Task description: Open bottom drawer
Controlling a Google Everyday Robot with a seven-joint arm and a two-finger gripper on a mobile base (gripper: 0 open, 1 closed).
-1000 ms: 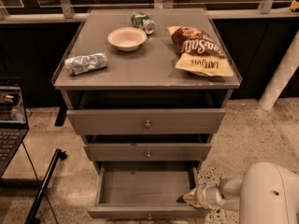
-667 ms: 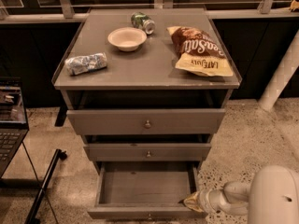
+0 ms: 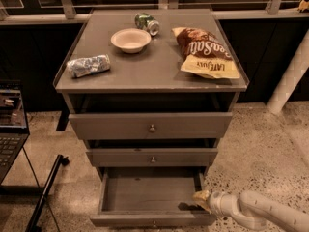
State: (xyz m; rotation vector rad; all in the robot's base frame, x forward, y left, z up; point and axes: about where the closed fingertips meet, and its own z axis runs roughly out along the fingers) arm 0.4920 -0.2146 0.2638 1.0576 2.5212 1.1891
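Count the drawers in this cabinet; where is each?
3, stacked: the top drawer, the middle drawer beneath it, and the bottom drawer lowest, pulled well out. None seems hidden. The gripper sits by the bottom drawer's right front corner.

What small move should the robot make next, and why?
Probably pull the pincer away from the bottom drawer: the drawer already stands wide open, its inside showing, and the pincer sits at its right front corner.
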